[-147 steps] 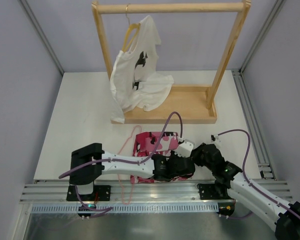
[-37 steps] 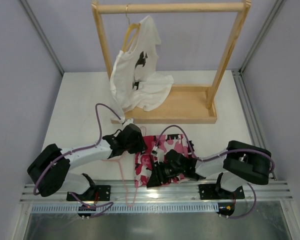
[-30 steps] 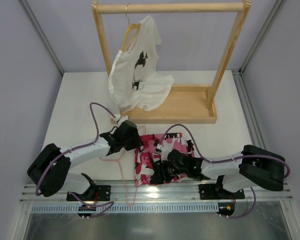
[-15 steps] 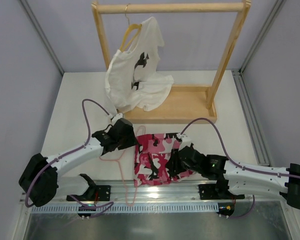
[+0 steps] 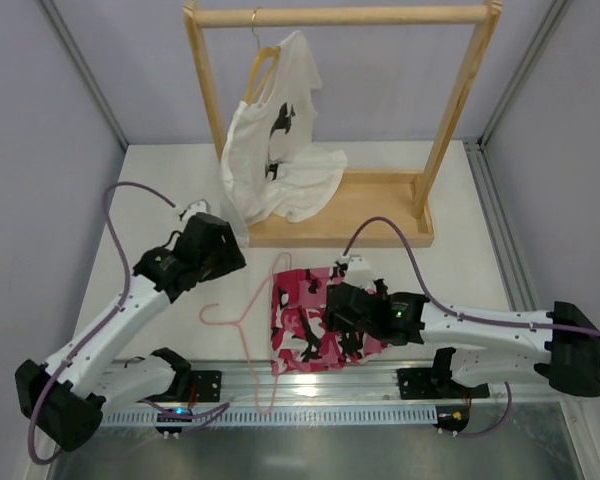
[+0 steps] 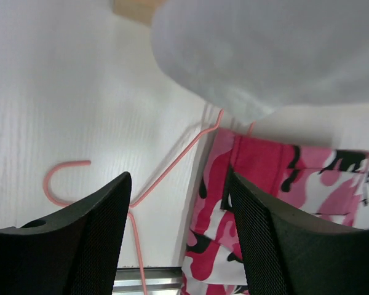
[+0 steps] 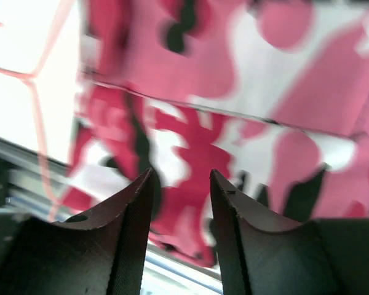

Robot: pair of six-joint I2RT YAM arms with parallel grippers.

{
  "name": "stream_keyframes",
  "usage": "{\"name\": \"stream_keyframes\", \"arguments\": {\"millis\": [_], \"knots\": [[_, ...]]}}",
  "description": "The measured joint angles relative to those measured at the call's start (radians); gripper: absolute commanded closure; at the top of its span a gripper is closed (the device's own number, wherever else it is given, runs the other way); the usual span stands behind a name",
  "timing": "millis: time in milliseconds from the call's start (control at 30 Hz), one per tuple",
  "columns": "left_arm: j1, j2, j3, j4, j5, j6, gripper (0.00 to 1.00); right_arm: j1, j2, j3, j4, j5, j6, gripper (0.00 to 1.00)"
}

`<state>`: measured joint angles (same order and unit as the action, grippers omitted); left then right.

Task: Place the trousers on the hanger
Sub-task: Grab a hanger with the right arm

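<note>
Now my left pincer [image 6: 178,184] hangs wide and empty over the thin pink wire hanger [image 6: 172,166]; my right pincer [image 7: 180,178], narrowly parted, hovers over the folded pink camouflage cloth trousers [image 5: 310,320] beside it. Best grip one cloth edge, low and firmly.

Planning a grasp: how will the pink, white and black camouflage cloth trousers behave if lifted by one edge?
The camouflage trousers lie folded and creased, so they will probably sag and unfold. They look thin, so likely light. The thin pink wire hanger runs beside their edge and might snag.
</note>
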<state>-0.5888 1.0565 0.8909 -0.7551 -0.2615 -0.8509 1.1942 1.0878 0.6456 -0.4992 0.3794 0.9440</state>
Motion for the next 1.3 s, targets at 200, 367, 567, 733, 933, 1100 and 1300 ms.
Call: {"name": "stream_keyframes", "arguments": {"millis": [200, 367, 567, 733, 933, 1100, 1300], "knots": [[0.152, -0.16, 0.241, -0.098, -0.026, 0.059, 0.33, 0.106, 0.299, 0.415, -0.01, 0.08, -0.055, 0.51], [0.159, -0.266, 0.286, -0.151, -0.05, 0.065, 0.33, 0.152, 0.591, 0.649, 0.024, 0.08, -0.107, 0.52], [0.159, -0.34, 0.286, -0.206, -0.098, 0.063, 0.31, 0.185, 0.832, 0.752, 0.029, 0.043, -0.148, 0.52], [0.159, -0.36, 0.286, -0.226, -0.111, 0.062, 0.3, 0.199, 0.933, 0.836, 0.02, 0.019, -0.16, 0.55], [0.159, -0.388, 0.286, -0.23, -0.113, 0.048, 0.29, 0.201, 0.991, 0.881, 0.024, -0.001, -0.159, 0.57], [0.159, -0.397, 0.28, -0.229, -0.113, 0.047, 0.29, 0.206, 1.048, 0.916, 0.002, -0.003, -0.153, 0.61], [0.159, -0.4, 0.251, -0.229, -0.109, 0.042, 0.29, 0.216, 1.06, 0.933, -0.017, -0.011, -0.14, 0.9]]}}
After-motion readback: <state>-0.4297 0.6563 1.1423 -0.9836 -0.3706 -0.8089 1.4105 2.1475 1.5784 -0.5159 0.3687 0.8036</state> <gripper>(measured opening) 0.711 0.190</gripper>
